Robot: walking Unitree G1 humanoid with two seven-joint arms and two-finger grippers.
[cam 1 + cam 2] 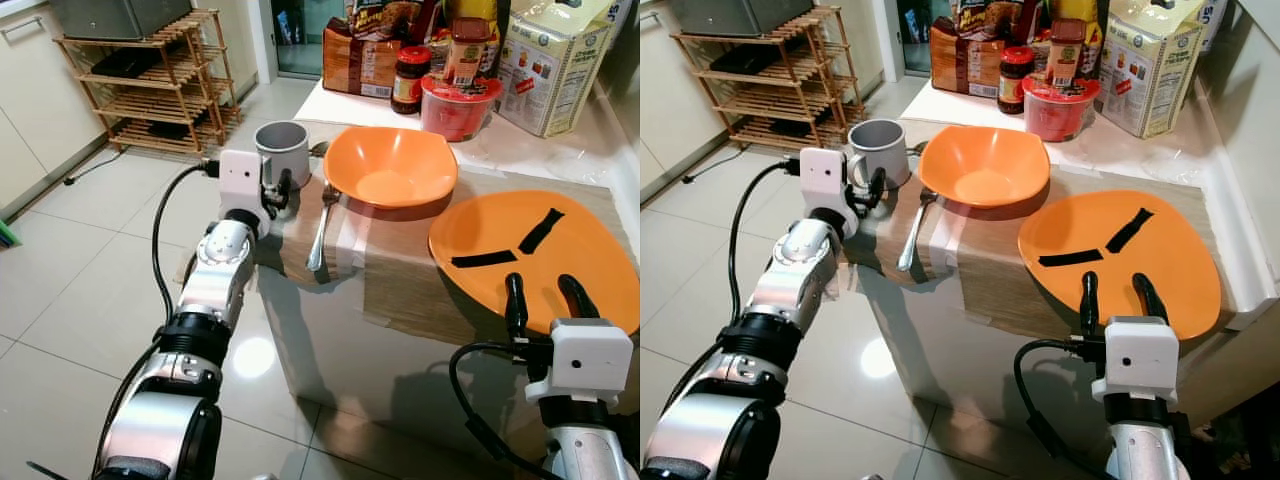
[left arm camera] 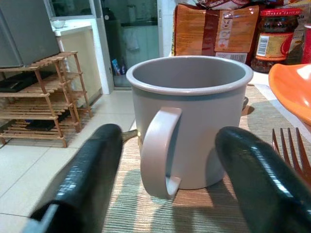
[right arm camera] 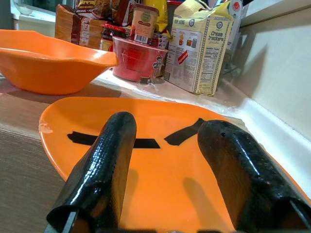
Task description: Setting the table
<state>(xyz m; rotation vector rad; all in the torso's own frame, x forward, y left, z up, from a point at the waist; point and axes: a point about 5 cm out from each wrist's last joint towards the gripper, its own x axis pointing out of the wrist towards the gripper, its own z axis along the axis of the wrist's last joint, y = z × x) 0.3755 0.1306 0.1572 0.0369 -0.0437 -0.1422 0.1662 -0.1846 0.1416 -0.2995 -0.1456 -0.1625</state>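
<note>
Right gripper (image 1: pixel 550 297): nearest the head camera, its two black fingers spread apart and holding nothing, tips over the near rim of the orange plate (image 1: pixel 570 225), likely lined up to take that edge.
Orange plate: lies flat on the woven mat (image 1: pixel 400 275) at the robot's right, two strips of black tape (image 1: pixel 515 245) stuck across its face; my guess is they mark where to grasp or how to orient it.
Left gripper (image 2: pixel 167 165): fingers parted, one on each side of the mug's handle, not closed on it; whether the pads touch it cannot be made out.
Grey mug (image 1: pixel 283 152): upright and empty at the mat's far left corner, handle turned toward the left wrist, which suits a pinch on the handle.
Fork (image 1: pixel 322 225): lies on the mat between mug and bowl, tines pointing away from the robot, just beside the bowl's left edge, as in a place setting.
Orange bowl (image 1: pixel 392 165): sits upright at the far side of the mat, empty.
Food packages and jars (image 1: pixel 450 60): crowd the white counter beyond the mat, well apart from both grippers.
Judgement: bowl and fork seem placed; mug and plate look like the pieces left to adjust.
</note>
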